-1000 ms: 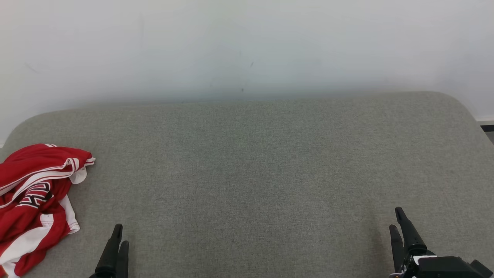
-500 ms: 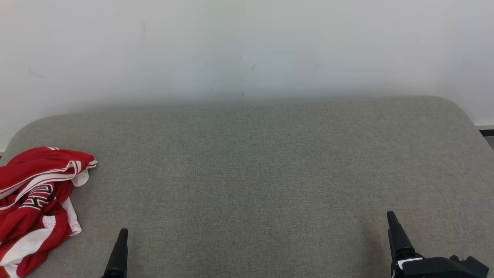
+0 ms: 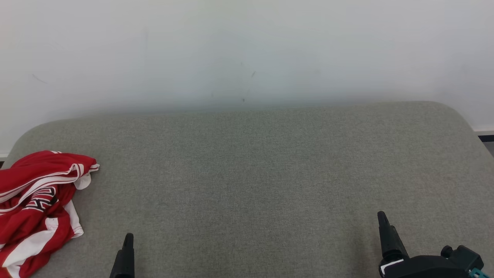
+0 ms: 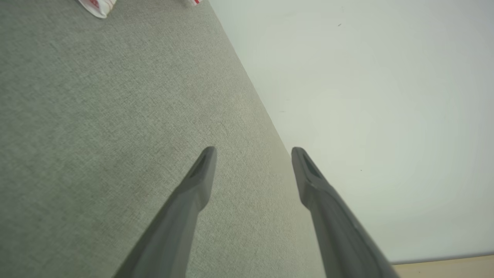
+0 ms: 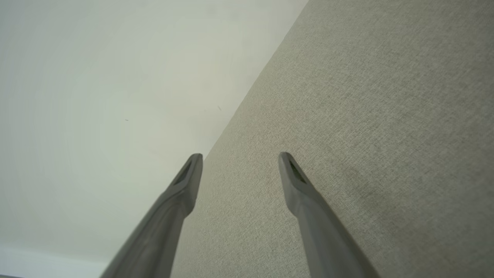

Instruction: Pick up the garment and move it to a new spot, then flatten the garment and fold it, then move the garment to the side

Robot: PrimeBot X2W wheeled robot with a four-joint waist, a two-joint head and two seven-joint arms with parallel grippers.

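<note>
Judging by how things lie, the task has hardly begun. Nothing has been picked up, and the carry, the flattening, the fold and the final shift to the side are all left to do.

At the near edge of the head view the two claws point upward, one at about 7 o'clock and one at about 5 o'clock. Both are over bare cloth of the grey fabric-covered table (image 3: 247, 173). Farther out, at about 8 o'clock, the crumpled red garment with white stripes and trim (image 3: 34, 204) lies in a heap at the table's left end. It is partly cut off by the picture's edge and is well apart from both claws. The broad middle of the table, where I would expect the garment to be spread, carries nothing. Beyond the table's far edge, at 12 o'clock, rises a plain pale wall (image 3: 247, 50).

In its own wrist view the left claw (image 4: 252, 151) is spread wide, its jaws well apart. It holds nothing and is touching no cloth that I can make out. A scrap of the garment shows far off at 11 o'clock. The right claw (image 5: 240, 155) is likewise spread wide and empty, aimed along the line where table meets wall.
</note>
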